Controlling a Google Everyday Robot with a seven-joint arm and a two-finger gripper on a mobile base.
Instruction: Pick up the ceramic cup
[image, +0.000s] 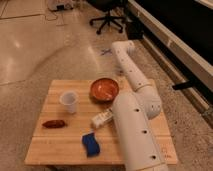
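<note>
The ceramic cup (68, 101) is small, plain white and handleless. It stands upright on the left half of the wooden table (55, 150). My white arm (134, 132) rises from the bottom right, bends at an elbow (150, 102) and reaches back to a joint (123, 49) past the table's far edge. My gripper (120, 69) hangs below that joint, at the far edge, right of the bowl. It is well away from the cup and mostly hidden by the arm.
An orange-brown bowl (104, 90) sits right of the cup. A white labelled bottle (101, 119) lies beside my arm. A blue sponge (91, 144) and a reddish-brown item (54, 123) lie near the front. An office chair (107, 20) stands behind.
</note>
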